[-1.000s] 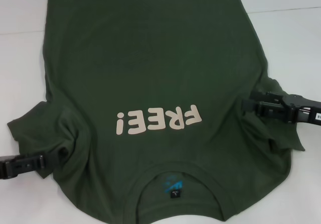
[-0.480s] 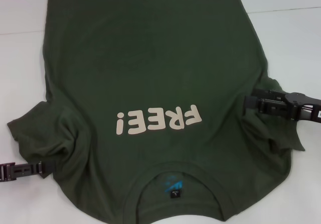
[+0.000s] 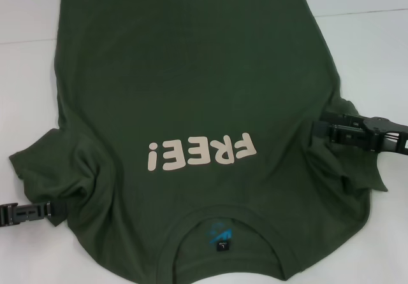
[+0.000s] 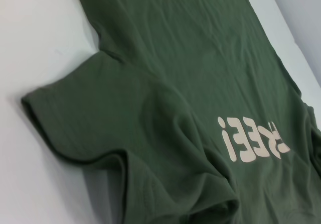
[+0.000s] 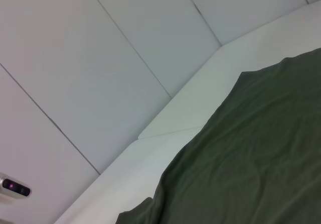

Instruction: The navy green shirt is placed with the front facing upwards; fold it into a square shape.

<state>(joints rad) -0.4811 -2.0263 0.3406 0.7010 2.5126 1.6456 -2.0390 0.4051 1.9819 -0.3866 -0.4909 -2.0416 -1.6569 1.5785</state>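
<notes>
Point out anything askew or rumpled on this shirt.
The shirt lies flat through the body, but both sleeves are bunched: one by the left gripper, one under the right gripper. Nothing looks damaged.

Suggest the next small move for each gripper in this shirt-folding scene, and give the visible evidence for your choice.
Probably draw both sleeves inward over the chest. The navy green shirt lies front-up and unfolded; the left gripper sits at one bunched sleeve's edge, the right gripper at the other sleeve. Whether either has the cloth pinched is unclear, so confirm grip first.
</notes>
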